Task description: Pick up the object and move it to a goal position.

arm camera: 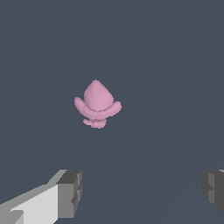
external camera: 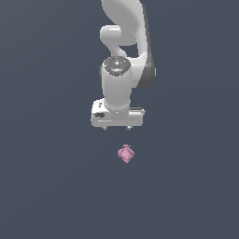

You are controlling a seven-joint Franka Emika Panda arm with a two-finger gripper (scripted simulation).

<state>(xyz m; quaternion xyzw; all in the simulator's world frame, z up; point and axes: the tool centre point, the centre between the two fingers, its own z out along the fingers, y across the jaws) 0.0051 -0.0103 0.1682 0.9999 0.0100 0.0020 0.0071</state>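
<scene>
The object (external camera: 125, 153) lies alone on the flat ground (external camera: 42, 186), apart from the arm (external camera: 122, 56) and nearer the camera in the exterior view. The gripper (external camera: 117, 127) hangs behind it and slightly toward the exterior view's left — not touching it. In the wrist view, the object (arm camera: 97, 104) sits well ahead of the two fingertips (arm camera: 70, 193), which stand wide apart, with bare ground (arm camera: 175, 65) between them — nothing held.
</scene>
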